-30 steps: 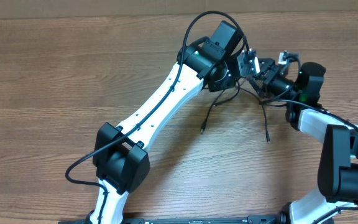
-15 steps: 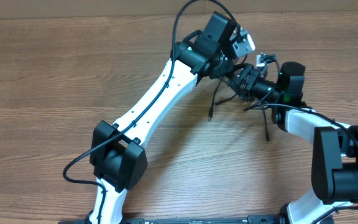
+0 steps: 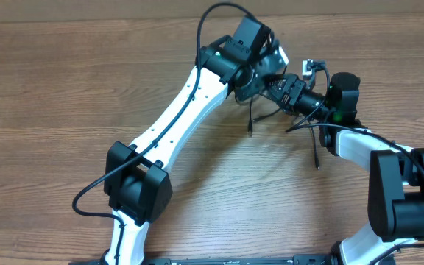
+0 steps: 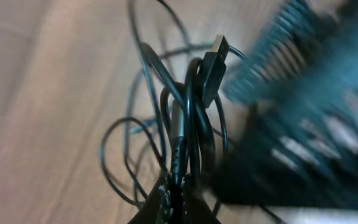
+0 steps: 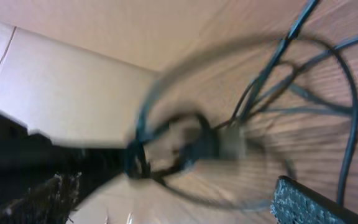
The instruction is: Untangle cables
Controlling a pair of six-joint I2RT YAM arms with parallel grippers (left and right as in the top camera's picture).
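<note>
The cables (image 4: 188,118) are a tangled bunch of thin black cords, one with a flat plug (image 4: 214,61) sticking up. My left gripper (image 4: 174,202) is shut on the bunch and holds it above the table. From overhead, the left gripper (image 3: 265,68) and right gripper (image 3: 284,88) meet at the back of the table. Loose cable ends (image 3: 251,119) hang down to the wood, one further right (image 3: 316,151). In the right wrist view my right gripper (image 5: 173,190) is open, with the blurred cables (image 5: 185,143) just beyond its fingers.
The wooden table (image 3: 65,110) spreads wide on the left. Its far edge runs close behind the grippers. My white left arm (image 3: 182,118) crosses the middle diagonally. My right arm (image 3: 359,147) bends in from the right.
Both grippers have moved left, the left one also slightly toward the table's back edge. The cable bunch went with the left gripper, and one loose end was pulled up and back.
</note>
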